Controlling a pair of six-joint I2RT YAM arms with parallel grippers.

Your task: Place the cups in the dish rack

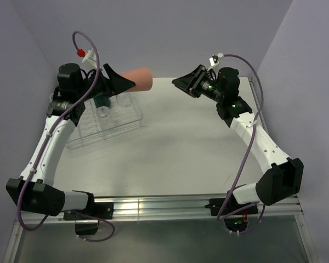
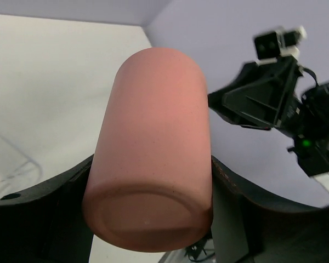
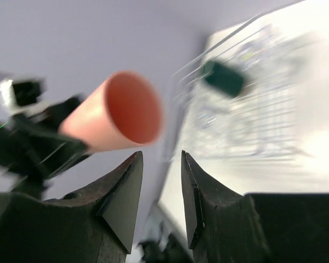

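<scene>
Above the dish rack (image 1: 107, 118), the left hand (image 1: 120, 83) clamps a salmon-pink cup (image 1: 138, 80) sideways, a plain matte cylinder (flat base toward the wrist camera, mouth toward the right hand (image 1: 187, 83)), whose fingers sit slightly parted, holding nothing.

Rack interior: the dark green mug (image 1: 102, 101) and a clear tumbler (image 1: 104, 113) stand in the dish rack's (image 1: 85, 136) far part.
Above rack: your left end effector (image 1: 122, 83) holds the salmon-pink cup (image 1: 140, 79) sideways.
Right side: your right end effector (image 1: 185, 84) hangs facing it, well apart.
</scene>
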